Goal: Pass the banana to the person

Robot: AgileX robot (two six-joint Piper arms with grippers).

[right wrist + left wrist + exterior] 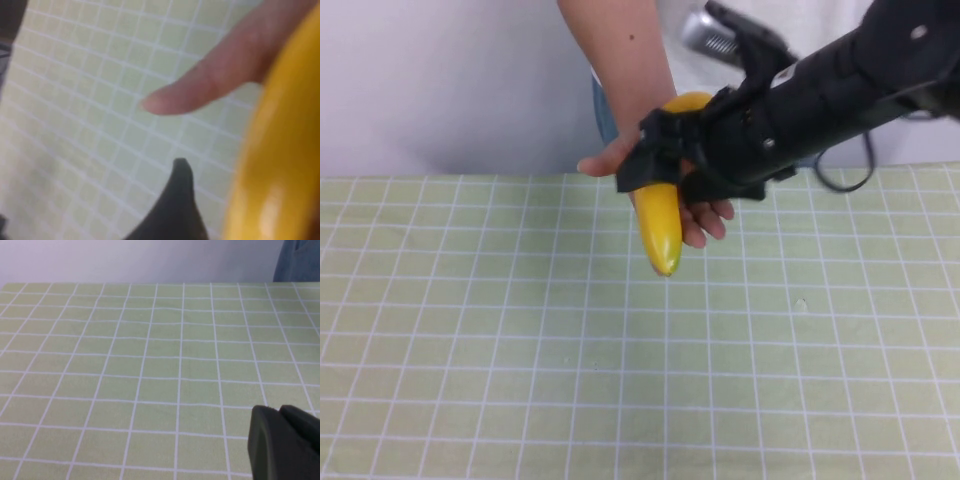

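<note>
Above the far half of the green gridded table, the right gripper is reaching in from the upper right on its black arm and is holding its jaws open around the banana's upper half. The jaws are sitting wide, one on each side of the fruit, with the yellow body in the space between them. The banana is hanging roughly upright, its lower tip pointing down toward the table without touching it, and its upper end is showing just above the gripper.

The person is standing at the far edge of the table and is extending one forearm downward. The person's hand is lying open directly behind the banana, with the fingertips showing just to the right of the fruit and the thumb to its left. In the right wrist view, the banana is filling one side, a finger is extending beside it, and one black fingertip is showing close to it.

The left gripper is appearing only as a dark edge in the left wrist view, low over bare table; its jaws are closed.
</note>
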